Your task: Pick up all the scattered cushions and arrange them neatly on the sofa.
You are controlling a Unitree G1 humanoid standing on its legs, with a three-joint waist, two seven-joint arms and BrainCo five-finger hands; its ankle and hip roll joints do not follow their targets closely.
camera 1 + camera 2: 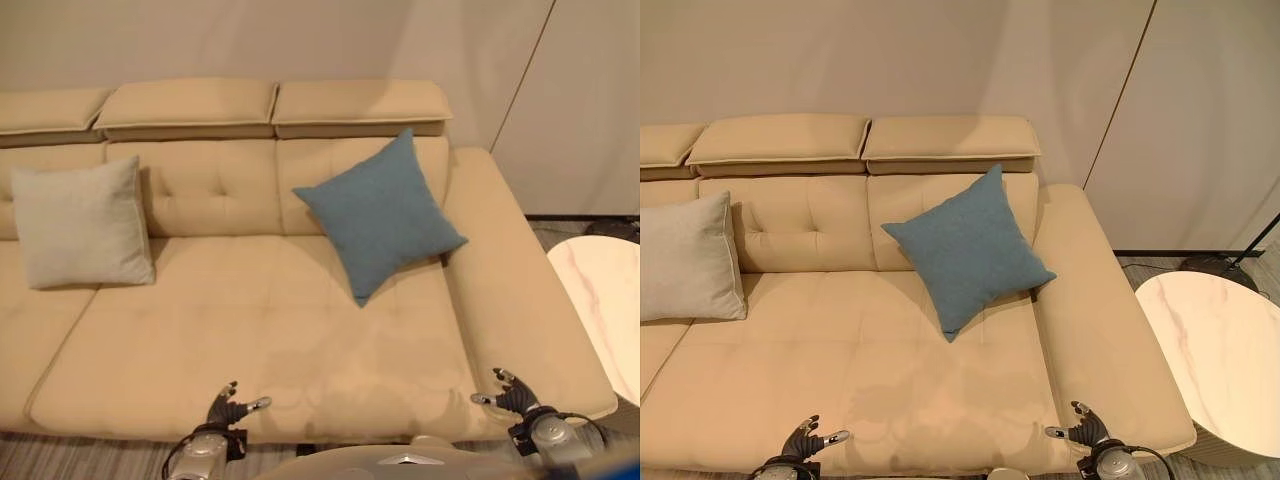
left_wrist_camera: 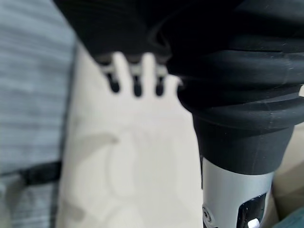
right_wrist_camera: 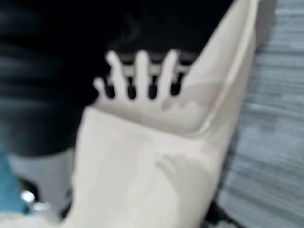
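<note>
**Two cushions on the sofa, both hands empty**

The beige sofa [image 1: 300, 340] carries both visible cushions: the blue cushion [image 1: 380, 215] leans tilted on one corner against the backrest near the right armrest, and the grey cushion [image 1: 80, 225] stands upright at the left. No cushion shows on the striped rug [image 1: 60, 455], so the task looks nearly done; straightening the blue one may remain. A round marble table [image 1: 1215, 350] stands at the right. The left hand [image 1: 228, 408] and right hand [image 1: 508, 395] hover at the seat's front edge, fingers relaxed and apart, holding nothing, well short of either cushion.

2 cushions [image 1: 380, 212] on sofa [image 1: 260, 350], table [image 1: 1215, 350] right
</note>
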